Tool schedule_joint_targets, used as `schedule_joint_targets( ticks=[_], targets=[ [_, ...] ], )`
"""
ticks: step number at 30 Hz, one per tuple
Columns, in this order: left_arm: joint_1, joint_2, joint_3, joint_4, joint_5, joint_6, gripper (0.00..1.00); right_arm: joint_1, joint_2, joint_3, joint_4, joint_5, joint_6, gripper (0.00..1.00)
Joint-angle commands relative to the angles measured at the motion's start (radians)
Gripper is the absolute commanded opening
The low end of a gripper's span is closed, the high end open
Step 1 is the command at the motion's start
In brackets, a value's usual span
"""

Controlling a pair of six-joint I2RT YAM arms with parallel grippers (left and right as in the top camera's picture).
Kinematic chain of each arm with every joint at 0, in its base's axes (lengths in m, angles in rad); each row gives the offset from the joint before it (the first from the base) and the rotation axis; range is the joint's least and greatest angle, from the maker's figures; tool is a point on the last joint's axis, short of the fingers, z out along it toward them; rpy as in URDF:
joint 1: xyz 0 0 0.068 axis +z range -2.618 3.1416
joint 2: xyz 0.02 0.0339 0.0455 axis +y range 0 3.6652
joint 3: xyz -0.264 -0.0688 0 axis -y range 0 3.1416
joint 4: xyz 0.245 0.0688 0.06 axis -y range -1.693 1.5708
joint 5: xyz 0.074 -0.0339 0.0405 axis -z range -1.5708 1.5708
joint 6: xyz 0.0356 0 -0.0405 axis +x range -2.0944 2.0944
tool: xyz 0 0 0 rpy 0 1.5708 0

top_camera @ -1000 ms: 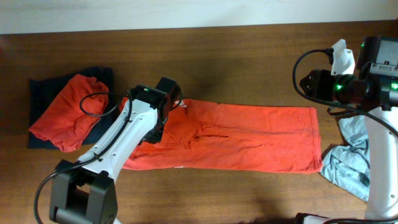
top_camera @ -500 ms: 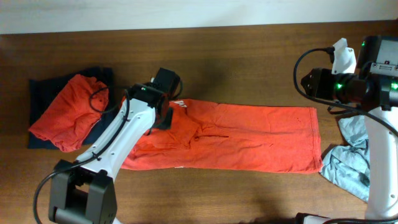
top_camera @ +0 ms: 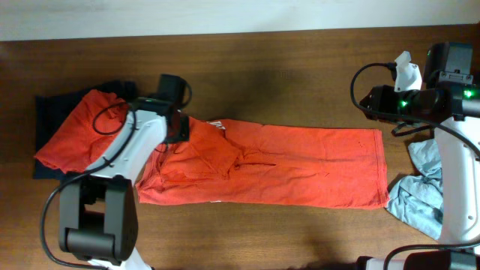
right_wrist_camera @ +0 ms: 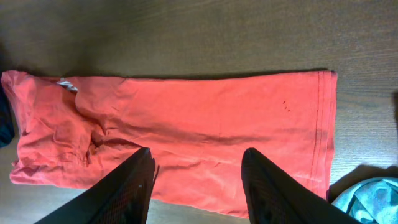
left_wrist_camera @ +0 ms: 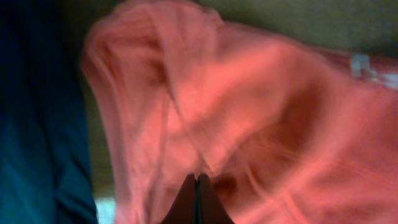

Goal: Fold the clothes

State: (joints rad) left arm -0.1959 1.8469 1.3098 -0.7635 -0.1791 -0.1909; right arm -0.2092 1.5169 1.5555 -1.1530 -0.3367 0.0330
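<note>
Red-orange shirt [top_camera: 300,169] lying flat across centre of wooden table [top_camera: 262,75], stitched hem toward 3 o'clock, rumpled end toward 9 o'clock. Cotton looking thin, light and limp: bunching, not holding shape, likely dragging on wood. Left gripper [left_wrist_camera: 197,198] pinching shut on fold at shirt's 10 o'clock corner. Best holds probably corners and hem edge. Right gripper [right_wrist_camera: 196,155] hovering with fingers spread, holding nothing. Folded red-orange garment [top_camera: 75,139] sitting on navy garment [top_camera: 45,109] at 9 o'clock. Grey-blue garment [top_camera: 420,199] lying heaped at 4 o'clock.
</note>
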Motion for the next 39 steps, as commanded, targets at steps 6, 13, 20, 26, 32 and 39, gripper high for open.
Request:
schedule_joint_targets(
  ticks=[6, 13, 20, 26, 32, 39],
  targets=[
    [0.051, 0.111, -0.002, 0.142, 0.181, 0.128, 0.0, 0.006, 0.012, 0.002, -0.003, 0.013, 0.01, 0.49],
    [0.072, 0.182, -0.002, 0.179, 0.123, 0.12, 0.0, 0.006, 0.036, 0.002, -0.019, 0.021, 0.029, 0.49],
    [0.155, 0.185, -0.002, 0.159, 0.072, 0.057, 0.0, 0.006, 0.146, -0.002, -0.037, 0.039, 0.054, 0.5],
    [0.168, 0.185, -0.002, 0.154, 0.085, 0.065, 0.0, 0.007, 0.302, -0.002, -0.016, 0.038, 0.054, 0.34],
    [0.163, 0.185, -0.002, 0.153, 0.085, 0.065, 0.0, 0.014, 0.442, -0.005, -0.031, 0.08, 0.055, 0.32],
    [0.163, 0.185, -0.002, 0.15, 0.085, 0.065, 0.0, 0.01, 0.558, -0.005, 0.02, 0.19, 0.12, 0.19]
  ],
)
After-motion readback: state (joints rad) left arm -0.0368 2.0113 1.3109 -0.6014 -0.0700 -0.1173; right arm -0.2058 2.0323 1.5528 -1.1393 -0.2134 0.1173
